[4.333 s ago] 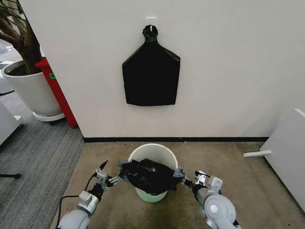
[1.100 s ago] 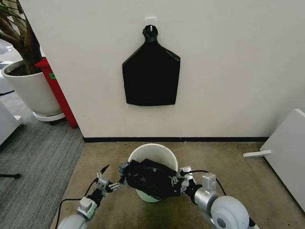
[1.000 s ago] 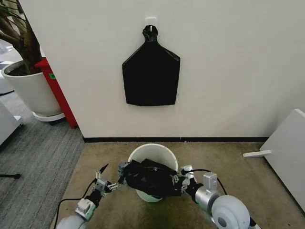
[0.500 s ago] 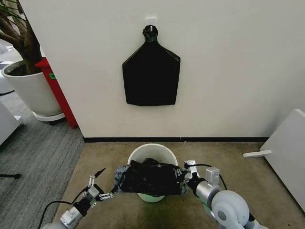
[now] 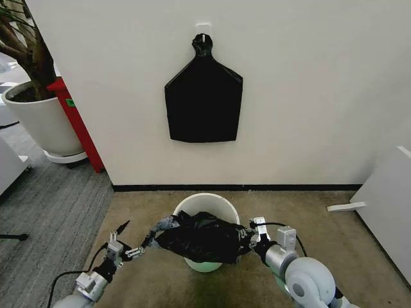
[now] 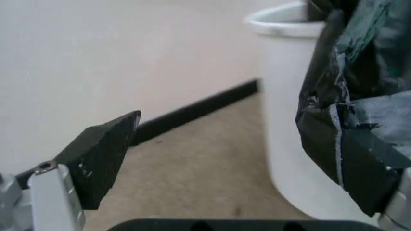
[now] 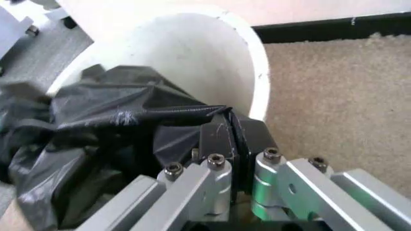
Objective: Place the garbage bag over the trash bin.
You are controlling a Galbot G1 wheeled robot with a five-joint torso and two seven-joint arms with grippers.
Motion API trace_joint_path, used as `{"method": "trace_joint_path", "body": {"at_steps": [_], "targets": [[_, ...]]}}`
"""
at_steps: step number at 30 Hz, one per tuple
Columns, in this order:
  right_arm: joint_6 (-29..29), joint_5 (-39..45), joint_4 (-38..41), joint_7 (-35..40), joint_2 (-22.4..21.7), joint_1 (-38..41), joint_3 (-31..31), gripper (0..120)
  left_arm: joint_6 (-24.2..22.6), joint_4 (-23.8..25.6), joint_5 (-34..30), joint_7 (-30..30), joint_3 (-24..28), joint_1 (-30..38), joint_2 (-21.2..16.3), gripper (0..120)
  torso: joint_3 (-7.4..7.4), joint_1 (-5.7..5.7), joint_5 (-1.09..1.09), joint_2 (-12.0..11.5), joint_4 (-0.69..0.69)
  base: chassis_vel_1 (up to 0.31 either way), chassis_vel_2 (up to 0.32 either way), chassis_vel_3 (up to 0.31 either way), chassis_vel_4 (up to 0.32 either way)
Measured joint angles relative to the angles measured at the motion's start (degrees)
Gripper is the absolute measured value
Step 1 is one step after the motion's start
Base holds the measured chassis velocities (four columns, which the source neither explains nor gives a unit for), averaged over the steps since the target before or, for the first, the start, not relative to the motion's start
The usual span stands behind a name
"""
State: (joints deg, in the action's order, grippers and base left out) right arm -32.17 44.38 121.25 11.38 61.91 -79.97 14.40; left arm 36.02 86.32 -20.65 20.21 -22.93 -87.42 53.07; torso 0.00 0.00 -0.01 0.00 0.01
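The round cream-white plastic trash bin (image 5: 205, 206) stands on the tan carpeted floor (image 5: 308, 224) just in front of the white wall (image 5: 308, 90). The thin, glossy, crinkled black plastic garbage bag (image 5: 202, 236) lies bunched across the near half of the bin's rolled rim, sagging partly inside and stretched sideways between the two arms. The right tool (image 7: 231, 137), at the bin's right side, has its fingers pressed together, pinching a fold of the bag just beside the rim. The left tool (image 5: 131, 240), low and out to the left of the bin, has its fingers spread wide; one fingertip (image 6: 106, 154) stands free over the carpet, while the other touches the bag's stretched corner near the bin's outer wall. A flat black bag bundle with a knotted neck (image 5: 203, 96) hangs on the wall above.
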Motion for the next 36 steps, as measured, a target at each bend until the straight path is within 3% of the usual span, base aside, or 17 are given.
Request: {"method": "trace_joint_path", "body": {"at_steps": [9, 14, 16, 36], "targets": [[0.0, 0.9, -1.0, 1.2, 0.1, 1.5, -0.1, 0, 6.7, 0.3, 6.8, 4.0, 0.8, -1.8, -5.5, 100, 0.0, 0.0, 0.01, 0.0, 0.0, 0.0, 0.0, 0.0, 0.0], [0.0, 1.3, -1.1, 1.6, 0.1, 1.9, -0.2, 0, 8.2, 0.5, 8.1, 4.0, 0.7, -2.0, -6.4, 100, 0.0, 0.0, 0.01, 0.0, -0.01, 0.0, 0.0, 0.0, 0.0], [0.0, 2.3, -1.3, 2.8, 0.1, 2.5, -0.3, 0, 10.9, 1.3, 11.3, 4.0, 0.3, -2.1, -7.0, 100, 0.0, 0.0, 0.0, 0.0, -0.01, 0.0, 0.0, 0.0, 0.0], [-0.1, 4.5, -3.2, 5.1, 0.6, 5.3, -0.5, 0, 11.3, 8.1, 17.0, 5.3, 1.9, -5.7, -10.7, 100, 0.0, 0.0, 0.0, 0.0, 0.0, 0.0, 0.0, 0.0, 0.0]]}}
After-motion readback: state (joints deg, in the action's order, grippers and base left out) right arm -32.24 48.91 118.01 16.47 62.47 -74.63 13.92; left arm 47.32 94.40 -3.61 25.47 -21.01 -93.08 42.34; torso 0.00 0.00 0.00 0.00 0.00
